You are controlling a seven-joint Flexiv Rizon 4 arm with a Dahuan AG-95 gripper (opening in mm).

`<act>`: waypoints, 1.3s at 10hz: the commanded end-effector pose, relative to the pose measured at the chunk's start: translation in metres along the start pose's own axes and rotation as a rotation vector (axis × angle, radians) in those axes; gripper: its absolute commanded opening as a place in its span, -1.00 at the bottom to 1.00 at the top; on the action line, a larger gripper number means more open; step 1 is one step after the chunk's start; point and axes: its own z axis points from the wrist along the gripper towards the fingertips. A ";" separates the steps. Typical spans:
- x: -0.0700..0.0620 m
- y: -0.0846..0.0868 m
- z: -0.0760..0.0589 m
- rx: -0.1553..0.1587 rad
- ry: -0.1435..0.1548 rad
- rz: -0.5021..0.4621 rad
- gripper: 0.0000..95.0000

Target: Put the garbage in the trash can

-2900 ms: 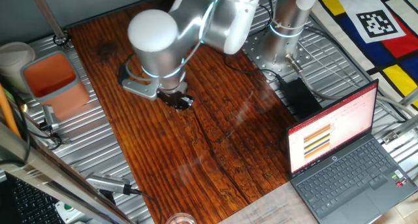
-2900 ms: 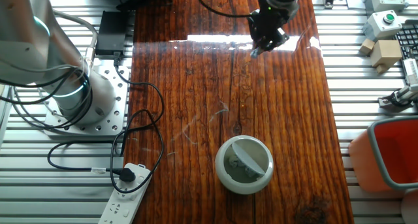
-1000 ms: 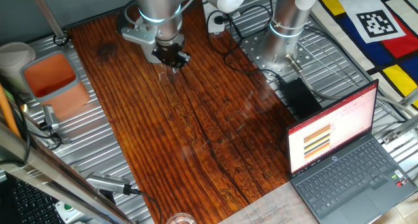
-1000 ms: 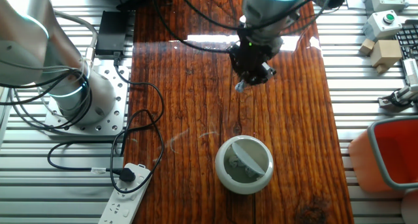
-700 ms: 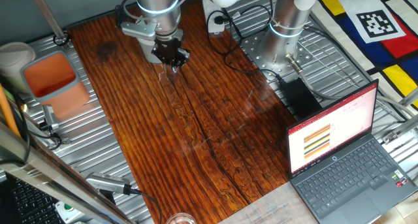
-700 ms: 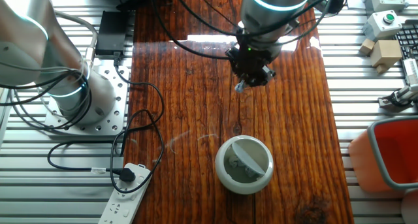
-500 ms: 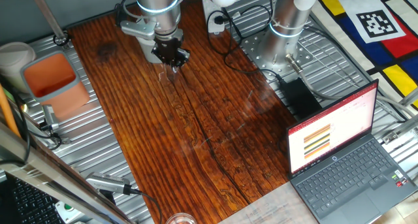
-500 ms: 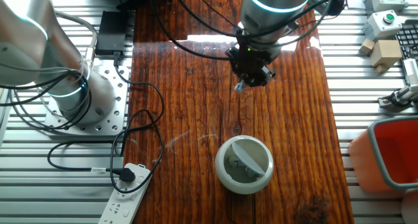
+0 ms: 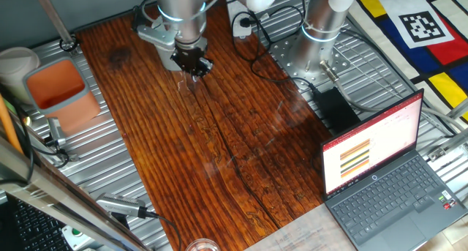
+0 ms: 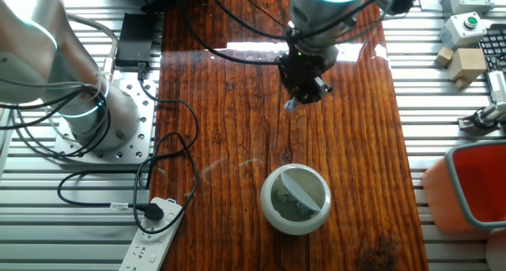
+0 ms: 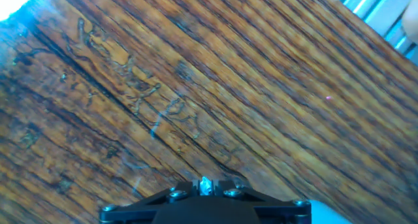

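Above the wooden table [image 10: 237,105] my arm [image 10: 320,10] comes down nearly plumb, wrist pointing straight at the boards, gripper [image 10: 294,103] hanging well above the grain. From the other fixed view I see my fingertips drawn tight together, and there's a tiny bluish-white wad of garbage [image 10: 291,106] nipped right at the tip. My hand view agrees: a small pale speck [image 11: 205,184] sits pinched at the bottom edge, with only blurred wood grain running diagonally beyond it. I can't pick out any other wads in these views.

The trash can [image 10: 296,198], that light-grey round cup, stands on the table nearer the camera in the other fixed view, well apart from my gripper. Something pale and curved lies inside it, though what it is I can't tell. In one fixed view my own arm [image 9: 179,17] covers that end of the table, so the cup shows only partly there; my gripper [image 9: 192,66] hangs dark and narrow beneath the silver wrist.

Off the table's side sits a rectangular bin with an orange inside [image 9: 55,86], on the metal frame. A laptop [image 9: 380,170] stands open at the near right corner in one fixed view, and a power strip [image 10: 154,235] lies by my base [image 10: 91,125] with its cable looping over the slats.
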 end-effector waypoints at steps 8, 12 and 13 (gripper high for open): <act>0.072 -0.075 -0.031 0.004 0.017 -0.235 -1.00; 0.094 -0.091 -0.021 0.039 0.006 -0.320 -1.00; 0.095 -0.092 -0.021 0.046 0.011 -0.322 -1.00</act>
